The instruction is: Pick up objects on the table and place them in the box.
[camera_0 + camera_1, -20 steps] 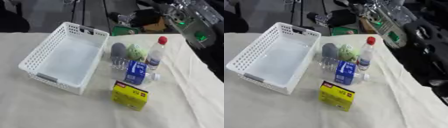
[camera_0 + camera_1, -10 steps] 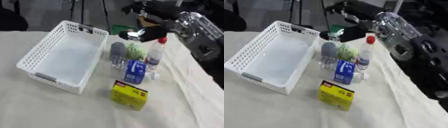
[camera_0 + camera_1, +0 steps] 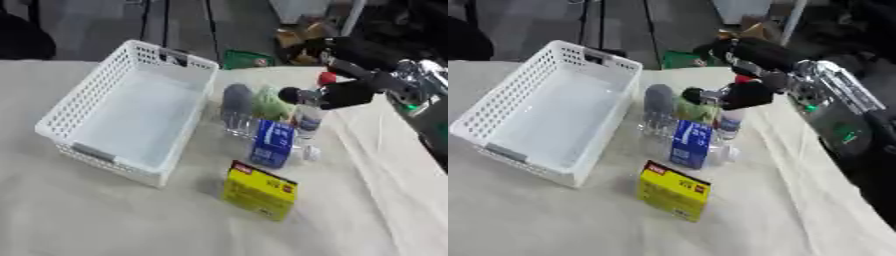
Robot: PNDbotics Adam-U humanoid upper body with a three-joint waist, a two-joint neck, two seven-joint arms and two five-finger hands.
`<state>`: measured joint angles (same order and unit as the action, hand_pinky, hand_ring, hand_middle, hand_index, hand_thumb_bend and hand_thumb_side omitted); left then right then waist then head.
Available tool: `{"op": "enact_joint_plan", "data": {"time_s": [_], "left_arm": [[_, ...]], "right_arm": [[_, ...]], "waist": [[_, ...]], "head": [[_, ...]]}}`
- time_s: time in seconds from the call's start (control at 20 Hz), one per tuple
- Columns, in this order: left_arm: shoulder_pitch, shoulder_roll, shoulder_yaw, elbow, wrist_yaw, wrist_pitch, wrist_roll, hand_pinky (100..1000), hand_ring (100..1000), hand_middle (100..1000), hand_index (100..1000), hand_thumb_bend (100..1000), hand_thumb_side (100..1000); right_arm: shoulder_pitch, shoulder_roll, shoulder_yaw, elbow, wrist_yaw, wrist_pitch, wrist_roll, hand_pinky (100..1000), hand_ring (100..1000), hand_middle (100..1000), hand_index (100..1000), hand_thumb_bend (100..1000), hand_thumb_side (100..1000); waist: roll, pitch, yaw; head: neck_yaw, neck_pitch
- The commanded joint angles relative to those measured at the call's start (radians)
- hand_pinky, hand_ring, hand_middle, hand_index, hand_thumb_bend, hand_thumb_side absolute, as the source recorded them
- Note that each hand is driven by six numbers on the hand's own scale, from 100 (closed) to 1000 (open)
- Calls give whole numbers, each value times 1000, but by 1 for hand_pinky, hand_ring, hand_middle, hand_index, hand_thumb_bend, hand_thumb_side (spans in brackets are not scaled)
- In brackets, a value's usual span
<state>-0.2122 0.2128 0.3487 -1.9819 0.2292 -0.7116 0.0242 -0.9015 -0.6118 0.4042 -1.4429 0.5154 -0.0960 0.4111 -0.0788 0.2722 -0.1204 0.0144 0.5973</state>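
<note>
now right hand (image 3: 337,95) above red-capped bottle (image 3: 308,114), grip apparently unclear, empty white lattice basket (image 3: 83,149)

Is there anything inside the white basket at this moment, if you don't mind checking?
No, the white basket shows only its bare floor, while the yellow box and blue-labelled bottle are on the cloth beside it.

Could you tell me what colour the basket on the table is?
The basket is white, clearest in the left eye view.
</note>
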Motion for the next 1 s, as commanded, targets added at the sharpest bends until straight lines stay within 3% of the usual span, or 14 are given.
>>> {"op": "enact_joint_plan", "data": {"time_s": [0.05, 0.5, 1.0], "left_arm": [[-2, 26, 6, -18, -7, 7, 2, 808, 789, 774, 787, 100, 728], [3, 32, 6, -18, -14, 13, 8, 808, 788, 774, 787, 100, 727], [6, 32, 4, -18, -13, 19, 11, 808, 788, 773, 786, 100, 727]], "right_arm": [[-5, -41, -21, -32, -91, 33, 32, 918, 960, 810, 969, 606, 1000], [42, -44, -32, -90, -220, 69, 79, 923, 967, 803, 964, 639, 1000], [71, -12, -35, -104, -229, 74, 80, 923, 969, 801, 964, 609, 1000]], "waist": [[0, -24, -6], [-10, -32, -18], [-13, -41, -20]], "head": [[12, 11], [30, 36], [29, 45]]}}
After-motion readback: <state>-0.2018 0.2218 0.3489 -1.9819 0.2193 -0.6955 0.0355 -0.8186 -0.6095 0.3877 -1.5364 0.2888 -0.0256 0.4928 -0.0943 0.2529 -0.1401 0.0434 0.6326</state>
